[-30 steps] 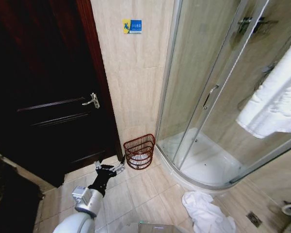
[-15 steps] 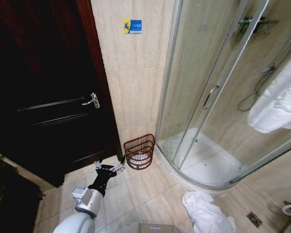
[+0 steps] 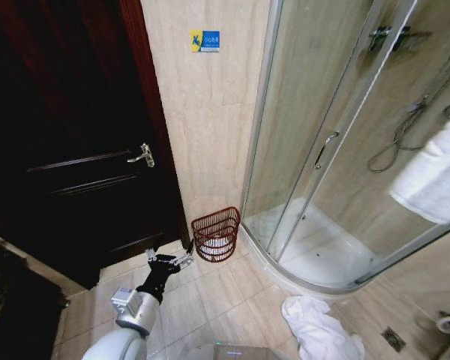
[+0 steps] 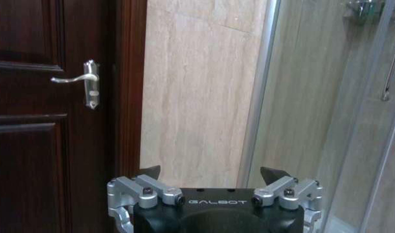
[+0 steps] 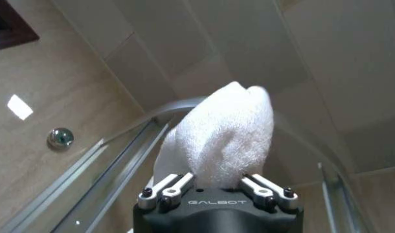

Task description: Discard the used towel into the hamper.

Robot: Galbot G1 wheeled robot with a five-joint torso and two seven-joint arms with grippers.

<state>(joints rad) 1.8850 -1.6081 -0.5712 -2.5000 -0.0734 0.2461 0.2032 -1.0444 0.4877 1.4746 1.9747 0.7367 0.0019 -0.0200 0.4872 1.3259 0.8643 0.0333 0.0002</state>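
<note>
The right gripper (image 5: 217, 182) holds a white towel (image 5: 223, 136) clenched in its jaws, raised high, while the hamper (image 3: 216, 233) sits on the floor against the wall beside the shower, the left gripper (image 3: 169, 261) hanging near it, jaws released.

White towel (image 3: 435, 180) at head view's right edge shifted further right and slightly down versus 1.0 s ago, less of it in frame, more of shower hose (image 3: 394, 142) behind the glass now exposed

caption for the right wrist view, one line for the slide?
Right gripper shut on a white towel, lifted toward the tiled ceiling.
</note>
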